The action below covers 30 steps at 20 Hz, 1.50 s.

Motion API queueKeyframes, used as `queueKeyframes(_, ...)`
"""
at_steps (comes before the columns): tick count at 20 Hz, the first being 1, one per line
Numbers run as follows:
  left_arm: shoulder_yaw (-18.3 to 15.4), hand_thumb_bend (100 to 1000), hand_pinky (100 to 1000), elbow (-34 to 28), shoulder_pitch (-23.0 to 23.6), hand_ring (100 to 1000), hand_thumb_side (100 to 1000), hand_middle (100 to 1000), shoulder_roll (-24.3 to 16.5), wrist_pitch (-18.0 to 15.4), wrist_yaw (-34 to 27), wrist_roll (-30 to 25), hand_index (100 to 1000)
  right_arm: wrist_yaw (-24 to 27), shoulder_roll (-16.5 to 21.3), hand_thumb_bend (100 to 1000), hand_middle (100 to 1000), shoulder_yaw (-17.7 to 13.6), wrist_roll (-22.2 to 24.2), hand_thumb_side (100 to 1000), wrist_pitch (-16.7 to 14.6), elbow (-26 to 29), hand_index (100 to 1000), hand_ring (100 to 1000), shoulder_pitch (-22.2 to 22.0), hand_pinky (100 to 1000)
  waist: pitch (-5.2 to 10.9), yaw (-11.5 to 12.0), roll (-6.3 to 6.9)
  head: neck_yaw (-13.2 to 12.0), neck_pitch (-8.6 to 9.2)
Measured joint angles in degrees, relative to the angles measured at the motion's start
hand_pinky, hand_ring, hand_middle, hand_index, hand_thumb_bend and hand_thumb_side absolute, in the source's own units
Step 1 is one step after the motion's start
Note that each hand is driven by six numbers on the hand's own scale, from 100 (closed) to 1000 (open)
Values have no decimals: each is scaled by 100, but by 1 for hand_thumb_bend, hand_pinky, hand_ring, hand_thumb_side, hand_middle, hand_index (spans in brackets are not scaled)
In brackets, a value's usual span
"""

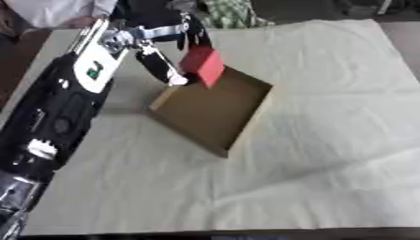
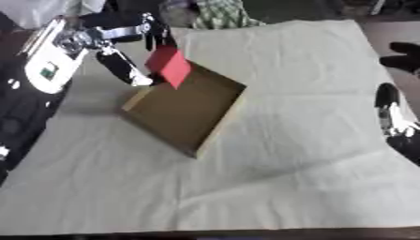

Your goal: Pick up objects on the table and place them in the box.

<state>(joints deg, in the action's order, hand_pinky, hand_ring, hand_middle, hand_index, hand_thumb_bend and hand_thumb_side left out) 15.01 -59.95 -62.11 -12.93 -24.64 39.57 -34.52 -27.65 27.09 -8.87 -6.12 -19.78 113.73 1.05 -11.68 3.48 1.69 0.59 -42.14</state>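
A red cube-shaped block (image 1: 203, 64) hangs tilted over the far corner of the shallow brown cardboard box (image 1: 246, 126). My left hand (image 1: 168, 49) reaches in from the upper left and is shut on the red block, fingers above it and thumb below. The box lies askew on the pale cloth and looks empty inside. My right hand (image 2: 393, 117) shows only in the right eye view at the right edge, fingers relaxed and holding nothing.
A pale cloth (image 1: 311, 178) covers the table, with wide free room right of and in front of the box. A checked green fabric (image 1: 229, 11) lies beyond the table's far edge. A dark shape (image 2: 403, 56) sits at the right edge.
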Motion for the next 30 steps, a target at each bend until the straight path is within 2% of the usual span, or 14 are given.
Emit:
queueKeyframes(10,-91,211,571,615,88,623,100,592,349,-28,980,647,710,62,-12,100,856,9,39,868,-9,0,808,803,55,881,-47,-80,-2,-17,66)
queueKeyframes(17,-135,434,610,905,160,678,107,641,501,-99,1552,955,777,102,-67,100,856,9,58,868,6,0,808,802,97,880,-81,-130,-20,-26,107)
queueKeyframes(18,-136,519,628,923,160,710,114,666,502,-121,1655,978,803,103,-68,100,856,9,59,868,7,0,807,802,97,880,-82,-130,-18,-27,107)
queueKeyframes(21,-136,569,648,977,161,740,140,704,505,-182,2006,1015,837,106,-81,100,856,9,66,868,3,0,807,802,97,880,-82,-130,-14,-30,107)
queueKeyframes(23,-137,618,661,1016,163,759,190,725,537,-220,2178,1030,856,106,-95,100,855,9,70,868,0,0,807,802,97,880,-82,-130,-10,-30,107)
queueKeyframes(25,-142,703,704,1061,164,802,263,767,547,-254,2297,1029,893,106,-105,100,855,9,71,868,1,0,807,801,96,880,-82,-127,-1,-28,107)
queueKeyframes(26,-144,781,743,1082,164,838,333,796,547,-270,2336,1023,916,106,-105,100,855,9,71,868,1,0,807,801,96,880,-82,-125,0,-25,107)
queueKeyframes(28,-148,838,767,1111,164,857,369,806,547,-308,2401,985,927,106,-105,100,855,9,72,868,2,0,807,801,96,880,-82,-111,0,-16,105)
queueKeyframes(30,-161,838,767,1113,164,857,369,806,547,-342,2466,943,927,106,-105,100,855,9,74,868,4,0,807,801,96,880,-82,-104,0,-9,102)
